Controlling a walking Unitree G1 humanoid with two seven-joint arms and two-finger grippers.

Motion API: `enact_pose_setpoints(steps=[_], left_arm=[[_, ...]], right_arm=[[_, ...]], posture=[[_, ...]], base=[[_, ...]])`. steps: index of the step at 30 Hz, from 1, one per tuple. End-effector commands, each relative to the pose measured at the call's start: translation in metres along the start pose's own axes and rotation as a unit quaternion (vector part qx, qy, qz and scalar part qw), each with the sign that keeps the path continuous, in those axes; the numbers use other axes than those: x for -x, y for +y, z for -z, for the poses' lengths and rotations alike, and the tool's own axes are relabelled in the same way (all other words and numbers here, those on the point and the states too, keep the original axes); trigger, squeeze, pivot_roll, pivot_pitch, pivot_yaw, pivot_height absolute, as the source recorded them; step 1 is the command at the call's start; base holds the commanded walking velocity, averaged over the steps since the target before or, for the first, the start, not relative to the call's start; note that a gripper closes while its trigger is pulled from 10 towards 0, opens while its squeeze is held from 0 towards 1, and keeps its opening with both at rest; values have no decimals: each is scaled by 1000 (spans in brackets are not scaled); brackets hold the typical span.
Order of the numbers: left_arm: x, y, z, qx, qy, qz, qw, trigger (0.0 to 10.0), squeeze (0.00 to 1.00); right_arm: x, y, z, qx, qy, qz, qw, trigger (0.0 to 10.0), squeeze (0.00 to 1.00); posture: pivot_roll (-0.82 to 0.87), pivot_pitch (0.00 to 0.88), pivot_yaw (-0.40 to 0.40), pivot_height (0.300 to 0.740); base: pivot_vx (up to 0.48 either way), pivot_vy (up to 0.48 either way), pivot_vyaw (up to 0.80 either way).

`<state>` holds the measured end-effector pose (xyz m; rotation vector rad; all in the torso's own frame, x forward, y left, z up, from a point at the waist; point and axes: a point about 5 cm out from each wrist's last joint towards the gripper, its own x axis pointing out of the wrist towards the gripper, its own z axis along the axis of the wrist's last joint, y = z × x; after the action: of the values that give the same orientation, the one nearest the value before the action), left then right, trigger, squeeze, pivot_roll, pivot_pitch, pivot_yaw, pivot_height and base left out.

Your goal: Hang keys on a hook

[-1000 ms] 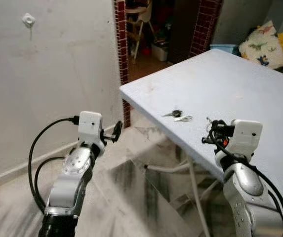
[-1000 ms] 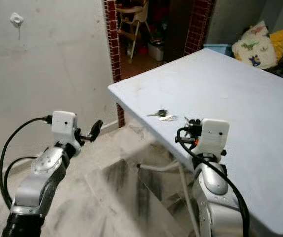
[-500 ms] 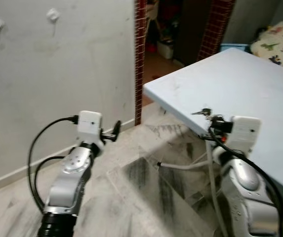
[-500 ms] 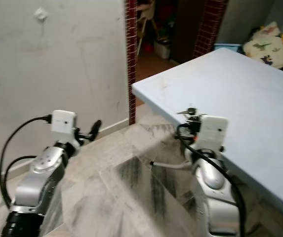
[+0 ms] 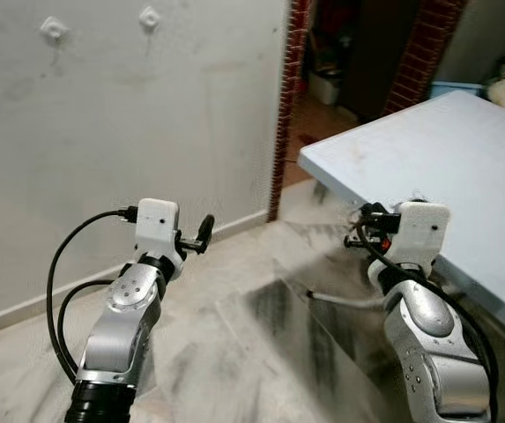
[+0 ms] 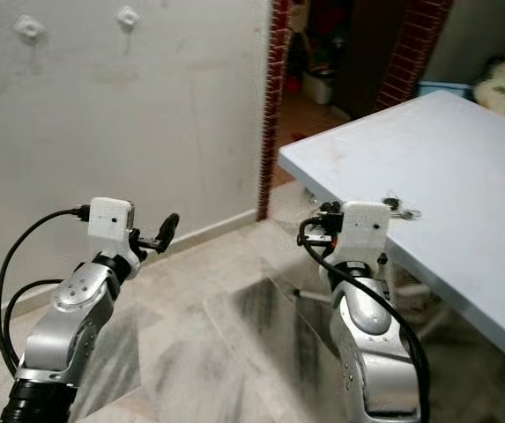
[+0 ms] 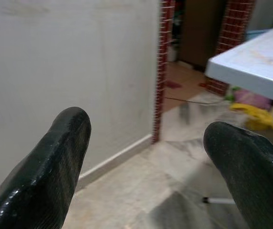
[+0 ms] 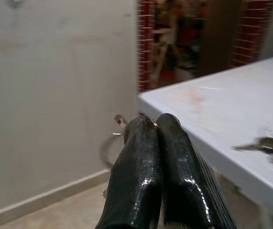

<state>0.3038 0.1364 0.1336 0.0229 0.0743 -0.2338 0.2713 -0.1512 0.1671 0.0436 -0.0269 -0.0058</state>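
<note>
Between the right gripper's (image 8: 157,125) pressed-together jaws a key ring (image 8: 111,143) is pinched; the thin ring and a bit of metal poke out beside the fingertips (image 8: 141,129), blurred. That gripper is held up in front of the worktop's (image 5: 464,167) near corner, above the floor (image 5: 234,344). On the worktop, near its edge and just past the gripper, lie more keys (image 6: 399,209), loose and apart from the jaws. High on the grey wall (image 5: 129,115), well apart from both arms, are two small white hooks (image 5: 54,29) (image 5: 150,17), side by side. Left gripper (image 7: 146,143) is raised towards the wall with its jaws spread wide and nothing between them. Beyond the worktop's corner a red brick doorway (image 5: 292,97) opens into a dim room.
</note>
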Motion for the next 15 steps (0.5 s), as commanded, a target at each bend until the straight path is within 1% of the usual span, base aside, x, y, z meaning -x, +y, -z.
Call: enact_pose_setpoints(steps=[1, 11, 12, 15], left_arm=[[-2, -4, -3, -1, -7, 12, 1000, 10000, 0], [-1, -2, -3, 10, -5, 13, 1000, 10000, 0], [-1, -1, -3, 11, -5, 13, 1000, 10000, 0], [-1, -1, -2, 17, -5, 16, 1000, 10000, 0]], right_arm=[[-1, -3, -5, 6, -10, 2, 1000, 10000, 0], [-3, -1, -5, 7, -11, -1, 1000, 10000, 0], [-3, -1, -5, 5, -12, -2, 1000, 10000, 0], [-4, 0, -6, 3, -15, -5, 1000, 10000, 0]], posture=[[62, 0, -12, 740], [57, 0, -12, 740], [58, 0, -11, 740], [58, 0, -11, 740]], base=[[0, 0, 800], [0, 0, 800], [0, 0, 563], [0, 0, 0]])
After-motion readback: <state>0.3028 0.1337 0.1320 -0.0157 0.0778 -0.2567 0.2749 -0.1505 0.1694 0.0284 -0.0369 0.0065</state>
